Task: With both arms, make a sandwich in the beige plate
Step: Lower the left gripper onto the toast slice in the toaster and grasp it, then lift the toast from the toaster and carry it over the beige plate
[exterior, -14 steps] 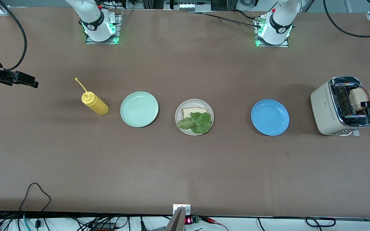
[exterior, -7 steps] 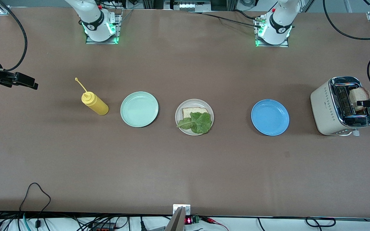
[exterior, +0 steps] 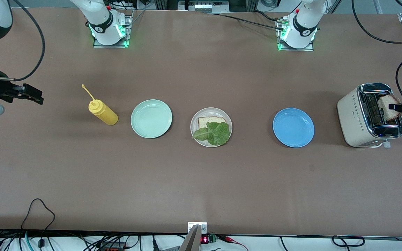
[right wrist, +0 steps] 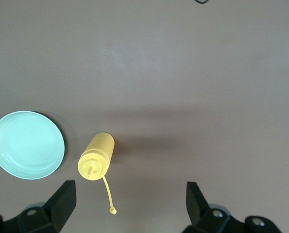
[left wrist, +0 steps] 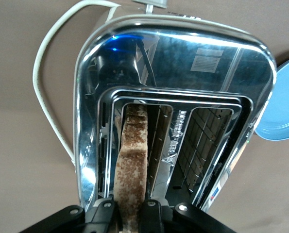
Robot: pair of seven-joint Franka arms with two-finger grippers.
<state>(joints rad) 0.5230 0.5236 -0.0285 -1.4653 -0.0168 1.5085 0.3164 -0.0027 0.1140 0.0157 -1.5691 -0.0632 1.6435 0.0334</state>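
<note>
Left tool now clamped on toast in toaster; right tool waits apart over worktop near mustard

Left claw clamped shut, right claw spread wide, raised, waiting

- My left gripper: black fingers.
- Toast slice: mottled brown crust.
- Toaster: cream body, mirrored chrome top.
- Beige plate: pale beige; bread off-white; lettuce green.
- Other plates: mint-green plate, blue plate.
- Squeeze bottle: yellow.
- Table: brown.
</note>
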